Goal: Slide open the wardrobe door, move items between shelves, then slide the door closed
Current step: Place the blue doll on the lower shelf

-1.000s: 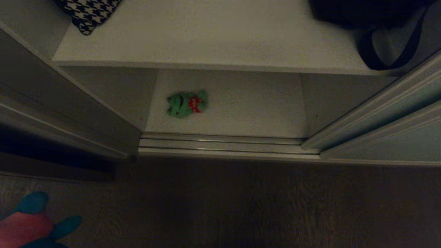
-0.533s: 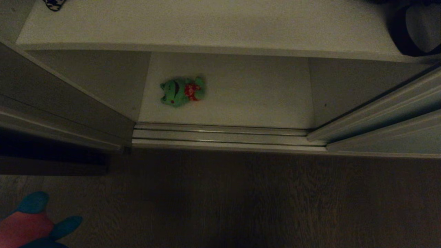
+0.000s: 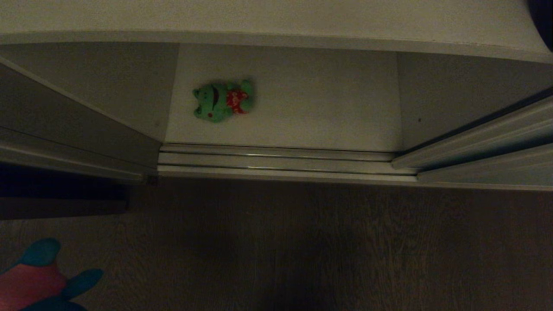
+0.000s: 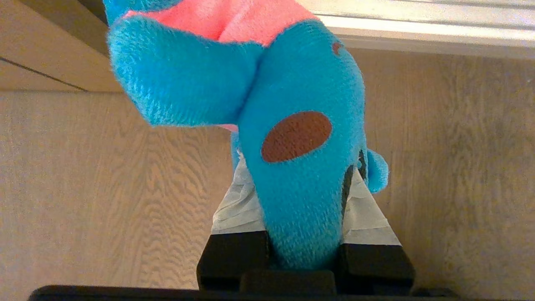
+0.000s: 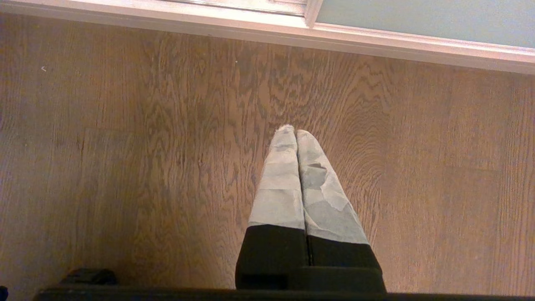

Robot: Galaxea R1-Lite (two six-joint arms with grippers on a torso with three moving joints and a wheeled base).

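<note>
The blue plush toy with a pink top [image 4: 292, 138] hangs over the wooden floor, and my left gripper [image 4: 299, 167] is shut on its blue body. In the head view this toy [image 3: 39, 280] shows at the bottom left corner. A green toy with a red patch [image 3: 222, 101] lies on the lower white shelf [image 3: 311, 112], towards its left. The upper shelf [image 3: 276, 17] runs along the top. The sliding wardrobe door [image 3: 488, 170] stands slid to the right, leaving the opening free. My right gripper [image 5: 294, 131] hangs shut and empty above the floor.
Metal floor rails [image 3: 276, 162] run along the wardrobe's front. Left of the opening stands the wardrobe's side panel [image 3: 65, 125]. A dark bag's edge [image 3: 545, 17] shows at the top right. Wooden floor [image 3: 302, 242] lies before the wardrobe.
The head camera has moved down with my body: the whole wardrobe shifted up in the picture, and the houndstooth cushion and most of the black bag left view. The held blue toy keeps its place.
</note>
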